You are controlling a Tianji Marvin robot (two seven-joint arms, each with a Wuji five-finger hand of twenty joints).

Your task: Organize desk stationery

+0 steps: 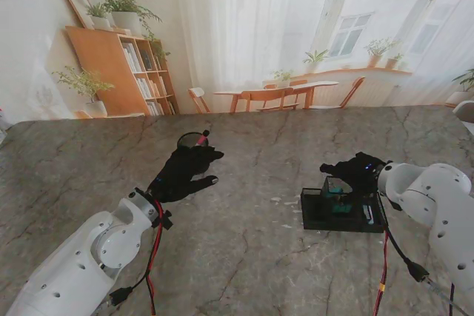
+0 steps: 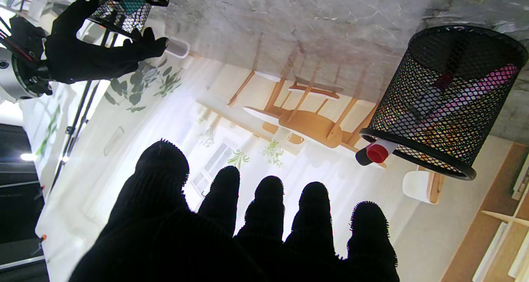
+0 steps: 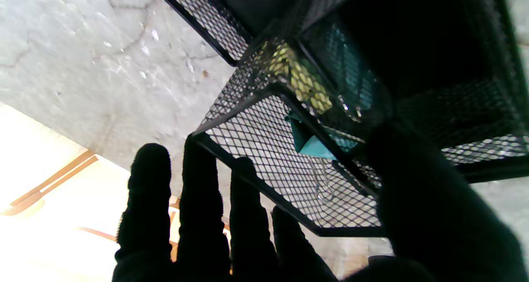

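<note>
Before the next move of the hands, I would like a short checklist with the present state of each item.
1. Left hand holds nothing: ok, its fingers are spread and nothing is in them in the left wrist view.
2. Round mesh pen cup stands upright: ok, with markers inside, one red-capped end over the rim.
3. Left hand is apart from the pen cup: ok, a gap shows in the left wrist view.
4. Right hand has a grip on the mesh desk organizer: cannot tell; fingers and thumb lie around its wall.
5. Teal item sits inside an organizer compartment: ok.
6. Loose stationery on the marble table: cannot tell, only small pale specks.
</note>
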